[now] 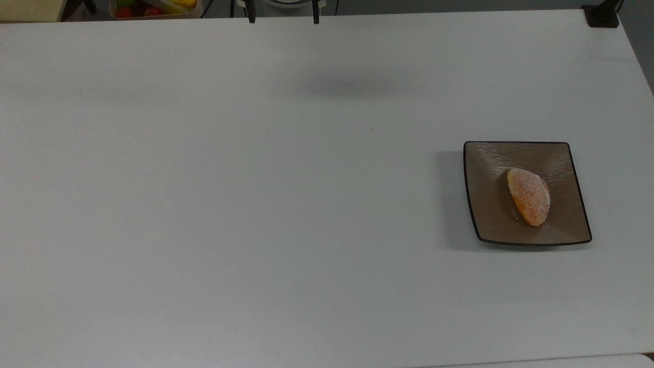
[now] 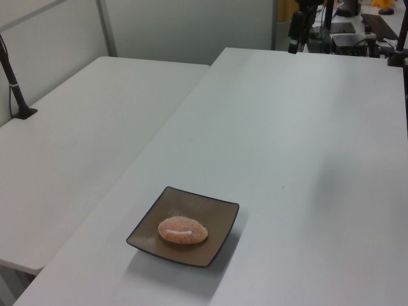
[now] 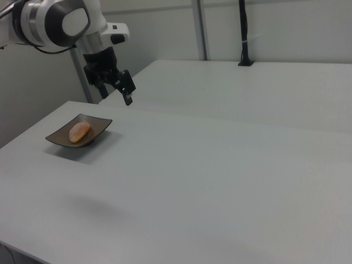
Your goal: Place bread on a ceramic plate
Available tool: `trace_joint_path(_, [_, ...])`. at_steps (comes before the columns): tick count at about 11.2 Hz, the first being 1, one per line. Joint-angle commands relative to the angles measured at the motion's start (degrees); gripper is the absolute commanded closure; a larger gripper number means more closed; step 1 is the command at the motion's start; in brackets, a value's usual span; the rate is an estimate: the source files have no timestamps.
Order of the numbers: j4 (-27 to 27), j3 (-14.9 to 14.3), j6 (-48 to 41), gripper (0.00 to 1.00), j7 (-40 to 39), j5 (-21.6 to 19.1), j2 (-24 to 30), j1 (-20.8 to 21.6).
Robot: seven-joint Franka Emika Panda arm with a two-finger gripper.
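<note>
The bread (image 1: 529, 197), a small orange sugar-speckled roll, lies on the square brown ceramic plate (image 1: 485, 179) at the top view's right. In the left view the bread (image 2: 183, 230) rests in the middle of the plate (image 2: 217, 213) near the table's front. My gripper (image 3: 114, 88) hangs open and empty, high above the table and well apart from the plate (image 3: 100, 126) and bread (image 3: 80, 130). Its two fingertips (image 1: 250, 15) poke in at the top view's upper edge. The left view has the gripper (image 2: 311, 29) at the far end of the table.
A box of colourful items (image 1: 153, 7) sits beyond the table at the top view's upper left. A black clamp (image 1: 603, 15) grips the upper right corner. A second white table (image 2: 83, 127) adjoins on the left view's left, with a black post (image 2: 16, 89).
</note>
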State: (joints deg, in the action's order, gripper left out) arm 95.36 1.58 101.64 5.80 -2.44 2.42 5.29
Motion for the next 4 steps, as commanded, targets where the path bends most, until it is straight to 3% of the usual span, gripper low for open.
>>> trace_joint_path(1, [0.8, 0.4, 1.0, 0.0, -2.3, -1.2, 0.7, -0.5])
trace_joint_path(4, [0.8, 0.4, 1.0, 0.0, -6.6, -1.2, 0.7, -0.6])
